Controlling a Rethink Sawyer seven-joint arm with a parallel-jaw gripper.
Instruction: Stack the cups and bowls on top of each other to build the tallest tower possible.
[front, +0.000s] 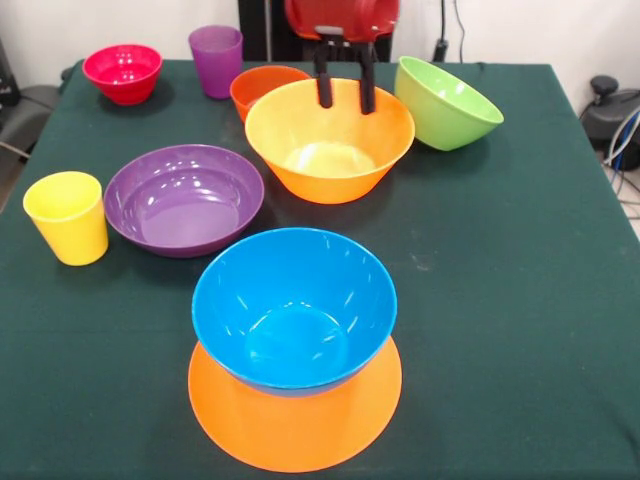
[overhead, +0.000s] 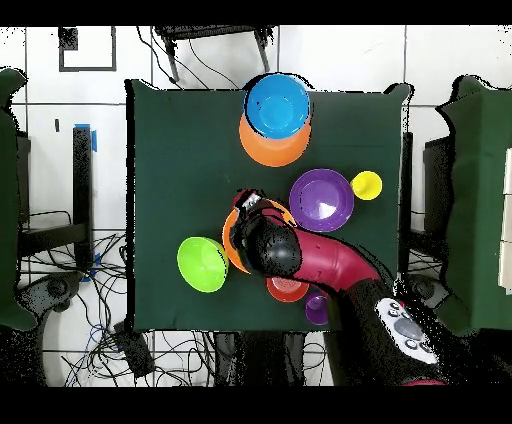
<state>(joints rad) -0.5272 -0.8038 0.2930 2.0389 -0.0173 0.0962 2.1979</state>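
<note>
Orange bowl (front: 330, 140) at upper centre, gripper (front: 346, 92) hovering above its front rim.
You see the fingers parted, nothing clamped yet; close on the rim next, I judge, then carry it to the tower (front: 294, 350) at lower centre.

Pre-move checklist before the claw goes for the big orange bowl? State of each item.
1. Claw open: ok, its two fingers stand apart.
2. Claw lined up on the large orange bowl: ok, the fingers hang above it, toward the near rim.
3. Bowl gripped: not ok, nothing is clamped.
4. Bowl upright: ok, mouth up on the table.
5. Neighbours clear: cannot tell, the small orange-red bowl sits close behind and the green bowl leans beside it.
6. Tower ready: ok, blue bowl upright on the flat orange plate.
</note>
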